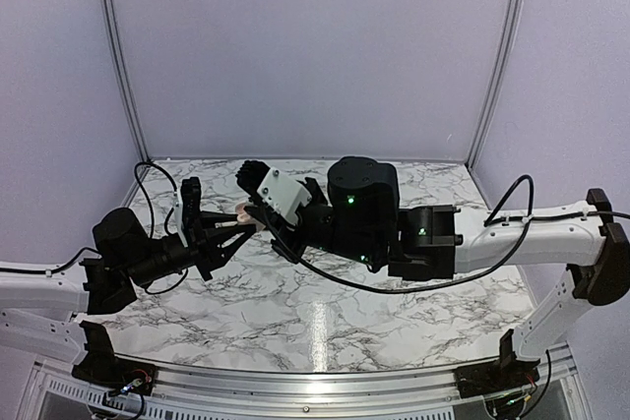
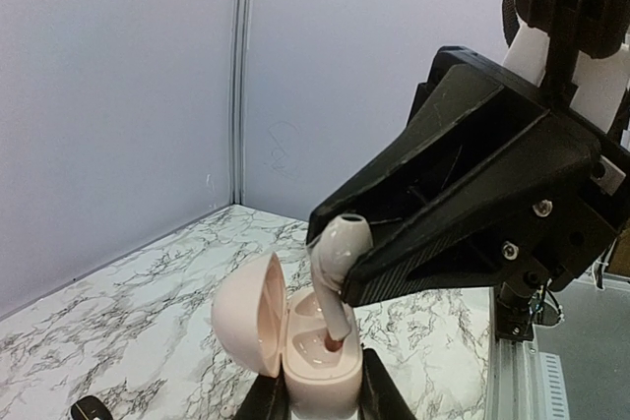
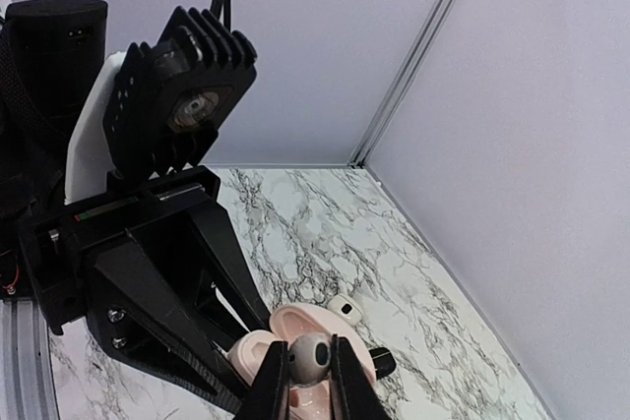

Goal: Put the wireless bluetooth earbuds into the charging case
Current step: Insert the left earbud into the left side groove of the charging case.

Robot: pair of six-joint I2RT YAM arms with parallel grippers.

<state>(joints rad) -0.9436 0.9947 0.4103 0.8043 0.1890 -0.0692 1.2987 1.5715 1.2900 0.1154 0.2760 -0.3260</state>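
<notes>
The pale pink charging case (image 2: 317, 353) stands with its lid swung open to the left, and my left gripper (image 2: 317, 392) is shut on its base. A pale pink earbud (image 2: 337, 255) hangs over it, its stem tip resting in the right socket. My right gripper (image 3: 310, 371) is shut on the earbud's head (image 3: 309, 358). In the top view both grippers meet at the case (image 1: 243, 214) above the table's left half. A small white object (image 3: 344, 308) and a small black object (image 3: 382, 364) lie on the marble beyond the case.
The marble table (image 1: 394, 302) is walled at the back and sides. The right wrist camera block (image 3: 182, 95) looms close over my left gripper's fingertips. A small dark object (image 2: 91, 408) lies on the table at the left.
</notes>
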